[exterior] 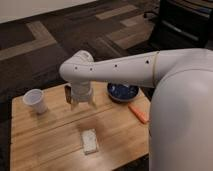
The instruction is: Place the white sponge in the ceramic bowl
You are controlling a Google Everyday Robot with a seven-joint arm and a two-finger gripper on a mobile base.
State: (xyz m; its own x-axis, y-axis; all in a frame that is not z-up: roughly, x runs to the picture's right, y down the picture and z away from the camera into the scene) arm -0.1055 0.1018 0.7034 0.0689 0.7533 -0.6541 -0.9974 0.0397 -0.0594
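Observation:
The white sponge (90, 140) lies flat on the wooden table (45, 140), near its front edge at the middle. The ceramic bowl (122, 92), dark blue with a speckled inside, stands at the back right of the table, partly hidden behind my arm. My gripper (80, 104) hangs over the middle of the table, pointing down, above and behind the sponge and to the left of the bowl. It holds nothing that I can see.
A round white cup (35, 100) stands at the back left of the table. An orange carrot-like object (138, 113) lies at the right edge, in front of the bowl. My white arm (150, 70) crosses over the table's right side. Dark carpet surrounds the table.

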